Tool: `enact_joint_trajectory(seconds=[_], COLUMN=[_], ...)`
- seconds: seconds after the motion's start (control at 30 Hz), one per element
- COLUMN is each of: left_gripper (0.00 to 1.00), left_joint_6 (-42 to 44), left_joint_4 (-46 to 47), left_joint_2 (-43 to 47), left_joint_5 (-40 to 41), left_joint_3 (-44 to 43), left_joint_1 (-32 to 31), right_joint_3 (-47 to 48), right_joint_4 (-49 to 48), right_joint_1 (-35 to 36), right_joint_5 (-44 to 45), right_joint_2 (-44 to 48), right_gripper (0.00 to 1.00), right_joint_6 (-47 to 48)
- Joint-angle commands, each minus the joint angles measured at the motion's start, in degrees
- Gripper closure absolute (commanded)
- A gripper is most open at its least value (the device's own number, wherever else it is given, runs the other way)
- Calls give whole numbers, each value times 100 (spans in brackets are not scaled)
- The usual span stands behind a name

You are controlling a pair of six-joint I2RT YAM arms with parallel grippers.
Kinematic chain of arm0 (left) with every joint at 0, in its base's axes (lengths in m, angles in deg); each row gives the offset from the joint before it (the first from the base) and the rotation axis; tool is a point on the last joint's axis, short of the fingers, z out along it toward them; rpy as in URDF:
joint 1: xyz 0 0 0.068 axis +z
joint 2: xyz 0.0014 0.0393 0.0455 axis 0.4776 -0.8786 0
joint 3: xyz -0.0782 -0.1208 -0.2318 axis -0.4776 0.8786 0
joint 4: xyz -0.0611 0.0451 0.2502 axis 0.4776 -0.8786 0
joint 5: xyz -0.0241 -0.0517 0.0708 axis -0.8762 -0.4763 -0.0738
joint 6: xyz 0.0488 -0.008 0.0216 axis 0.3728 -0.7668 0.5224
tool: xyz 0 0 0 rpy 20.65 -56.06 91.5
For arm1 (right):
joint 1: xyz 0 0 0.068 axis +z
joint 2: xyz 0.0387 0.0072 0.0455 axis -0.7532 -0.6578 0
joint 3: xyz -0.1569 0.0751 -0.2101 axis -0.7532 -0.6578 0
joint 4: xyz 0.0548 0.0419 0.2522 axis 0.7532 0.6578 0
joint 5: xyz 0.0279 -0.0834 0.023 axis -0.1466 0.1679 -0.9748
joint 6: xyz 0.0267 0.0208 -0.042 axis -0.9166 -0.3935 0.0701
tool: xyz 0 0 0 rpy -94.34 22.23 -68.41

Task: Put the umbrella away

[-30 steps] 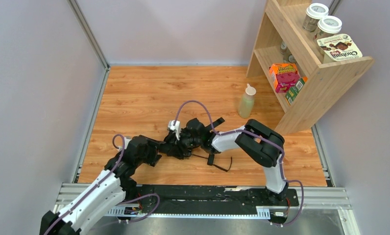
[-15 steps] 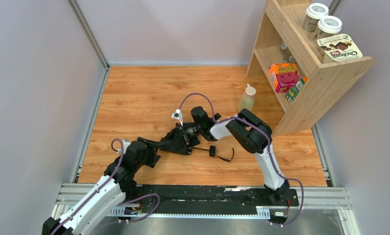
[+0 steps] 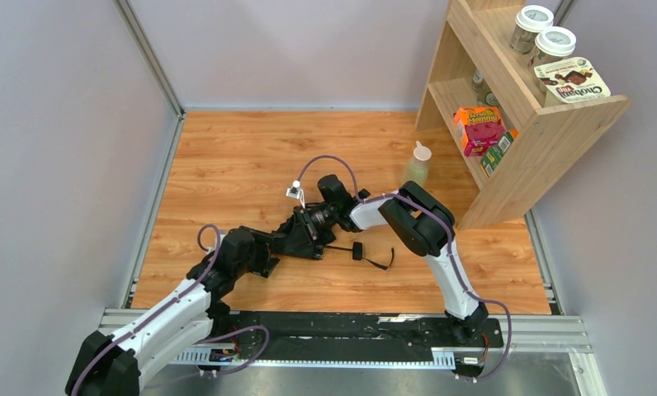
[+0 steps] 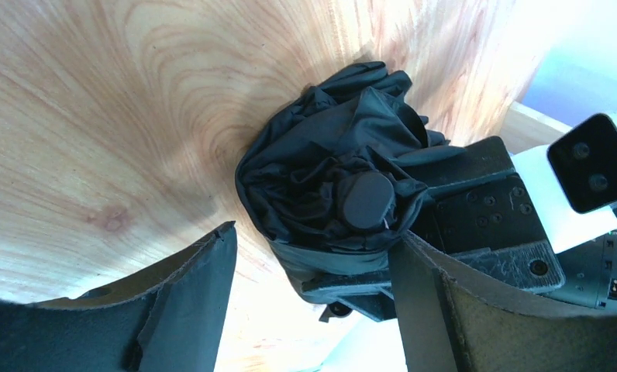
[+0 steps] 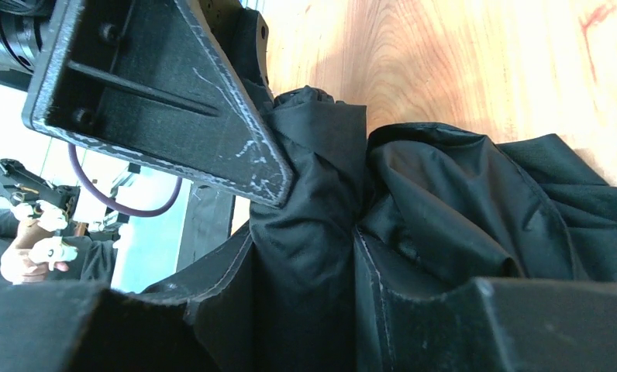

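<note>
The umbrella (image 3: 302,237) lies at the centre of the wooden table (image 3: 226,165) in the overhead view, its black canopy bunched into a wad. Its thin shaft runs right to the knob handle (image 3: 357,251), with the loop strap (image 3: 381,262) trailing beyond.

The right gripper (image 3: 310,224) is clamped on the bunched canopy; the right wrist view shows both fingers pinching the fabric (image 5: 445,201) between them. The left gripper (image 3: 269,246) sits just left of the canopy with its jaws spread wide. In the left wrist view its two fingers (image 4: 189,294) stand apart at the lower frame, and the canopy (image 4: 329,178) lies beyond them, untouched.

At upper right stands a wooden shelf unit (image 3: 548,140). On top sit two lidded jars (image 3: 542,29) and a box (image 3: 574,81) with partly legible lettering reading "Choco". The lower shelf carries an orange and pink box (image 3: 480,126) marked "Mommy". A squeeze bottle (image 3: 418,169) of pale green liquid stands on the table just left of the shelf.
</note>
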Motion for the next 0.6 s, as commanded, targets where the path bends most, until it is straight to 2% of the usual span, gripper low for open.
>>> enact_joint_trajectory(seconds=[0.0,0.17,0.23,0.3,0.37,0.47,0.5,0.53,0.57], left_gripper=[23,23,26,34,46,68,71,82,87], left_joint_6=[-374,-69,46,82,221,433,520,608,705], left_joint_4=[210,783,984,1458,1653,1478,1408,1303,1075], left_joint_2=[-482,-1492,-1870,-2161,-2224,-2076,-1910,-1812,-1655], left_joint_5=[-40,268,373,400,461,654,664,681,699], left_joint_3=[-36,149,306,561,746,834,852,852,835], left_joint_1=[21,21,21,12,21,21,12,21,12], right_joint_3=[-452,-338,-250,-188,-162,-83,-39,22,84], right_joint_4=[2014,2163,2321,2427,2497,2655,2786,2814,3092], right_joint_1=[56,38,47,38,38,47,47,47,47], right_joint_5=[1105,991,982,964,921,921,947,991,1061], right_joint_2=[-976,-1020,-1037,-1037,-1002,-862,-801,-722,-634], right_gripper=[100,100,100,100,100,100,100,100,100], right_joint_6=[104,183,288,359,394,517,552,579,614])
